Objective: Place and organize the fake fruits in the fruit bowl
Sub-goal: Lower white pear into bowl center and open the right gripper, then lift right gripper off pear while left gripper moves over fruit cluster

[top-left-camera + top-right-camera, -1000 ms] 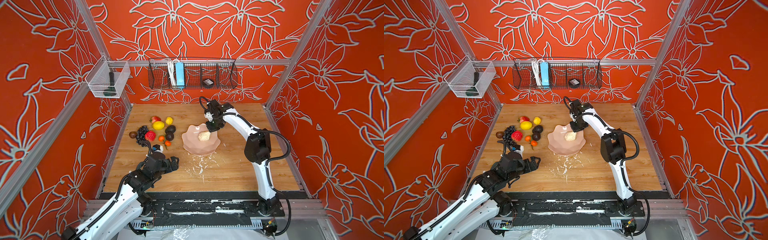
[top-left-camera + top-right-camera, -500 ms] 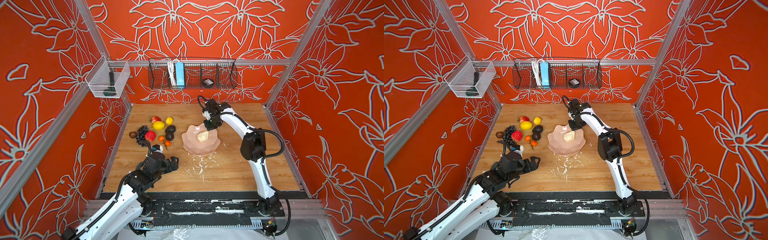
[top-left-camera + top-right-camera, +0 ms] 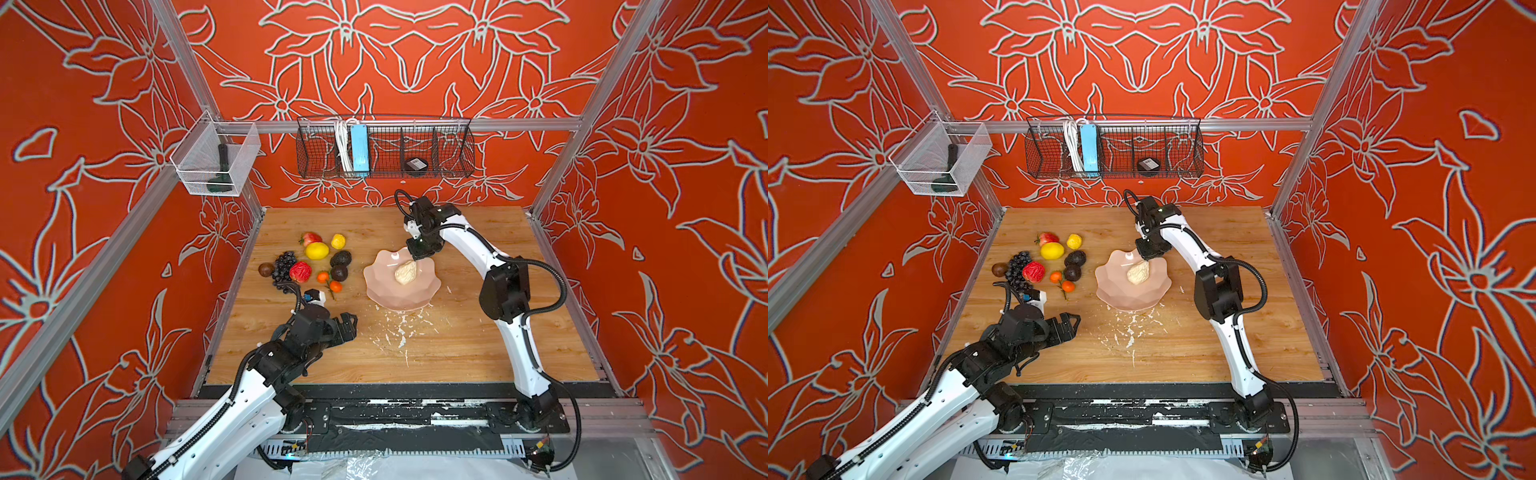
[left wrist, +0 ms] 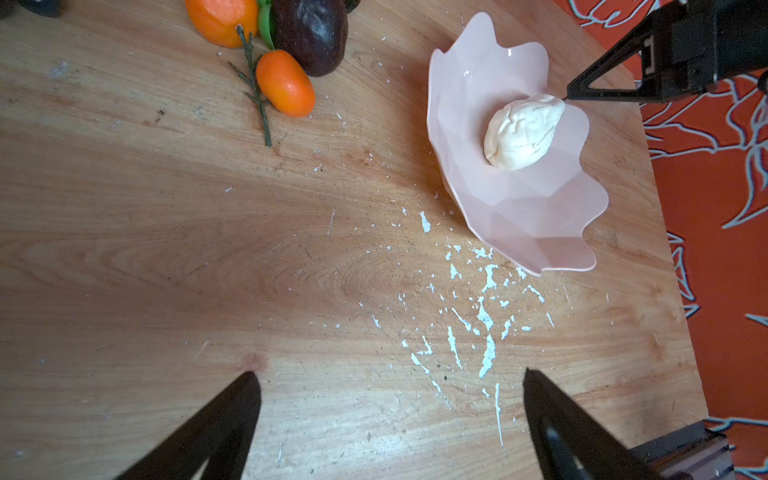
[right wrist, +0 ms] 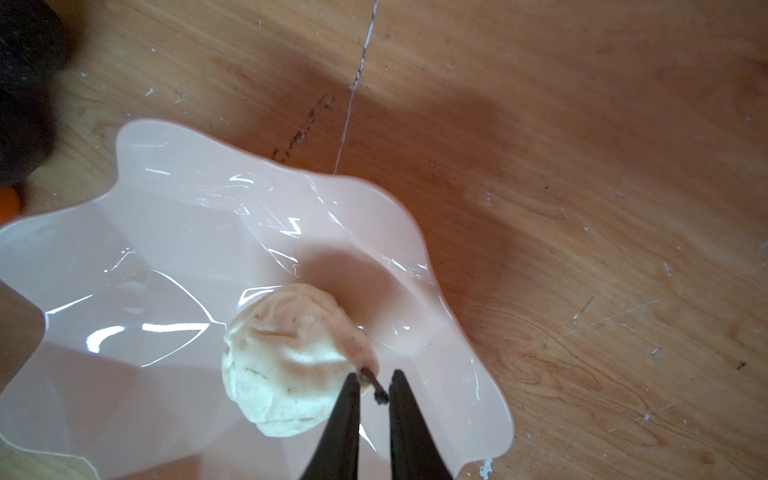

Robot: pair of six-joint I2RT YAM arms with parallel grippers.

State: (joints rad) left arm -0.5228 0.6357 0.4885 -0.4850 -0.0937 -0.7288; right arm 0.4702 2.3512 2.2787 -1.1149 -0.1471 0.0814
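The pale pink fruit bowl (image 3: 376,291) (image 3: 1106,286) (image 4: 540,232) (image 5: 166,187) stands mid-table, with one cream-coloured fake fruit (image 3: 405,272) (image 5: 286,361) lying in it. My right gripper (image 3: 417,258) (image 5: 372,376) hangs over the bowl's far rim, its jaws a narrow gap apart around that fruit's thin brown stem. Left of the bowl lie the other fake fruits: a lemon (image 3: 317,250), a red strawberry (image 3: 300,271), black grapes (image 3: 284,266), two avocados (image 3: 340,258) and small oranges (image 3: 336,286) (image 4: 284,83). Nearer the front, my left gripper (image 3: 351,326) (image 4: 390,378) is wide open and empty over bare wood.
White flecks (image 3: 399,332) litter the wood in front of the bowl. A black wire basket (image 3: 384,151) hangs on the back wall, and a clear mesh box (image 3: 216,164) on the left rail. Red patterned walls close in the table on three sides.
My right gripper has swung slightly left over the bowl and its jaws have parted a little at the cream fruit's stem. The left arm has not moved.
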